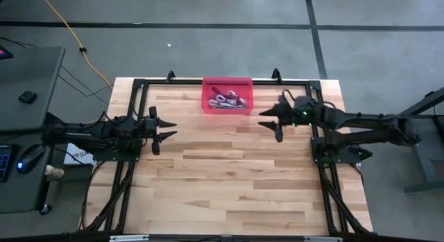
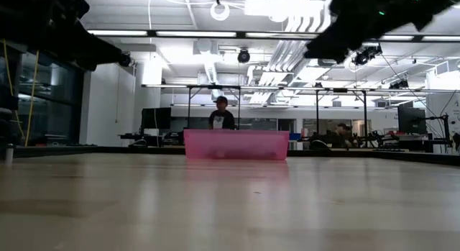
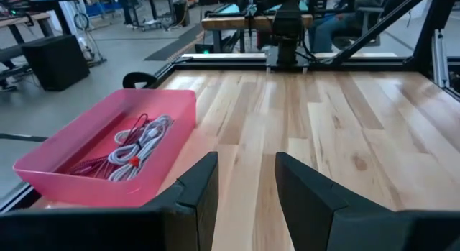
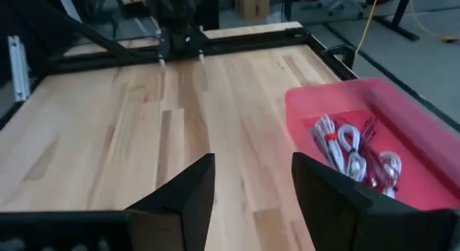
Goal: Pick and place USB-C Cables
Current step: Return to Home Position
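Tabletop: the light wooden plank tabletop (image 1: 222, 193) lies bare and open on the near side of the bin.
Bin: the translucent pink plastic bin (image 1: 227, 80) sits mid far edge, with its long axis running left to right.
Right pincer: the right pincer (image 1: 262, 118) is partly open and empty, near the bin's right end; it is the nearer arm.
Left pincer: the left pincer (image 1: 172, 130) is parted and empty, well apart from the bin's left end.
Cables: the coiled silver-white and dark red USB-C cable bundles (image 1: 227, 100) are heaped inside the bin.
Retreat: judged clear, since pulling away from the bin meets nothing.

Bright ceiling lights (image 2: 165, 33), even, soft shadows
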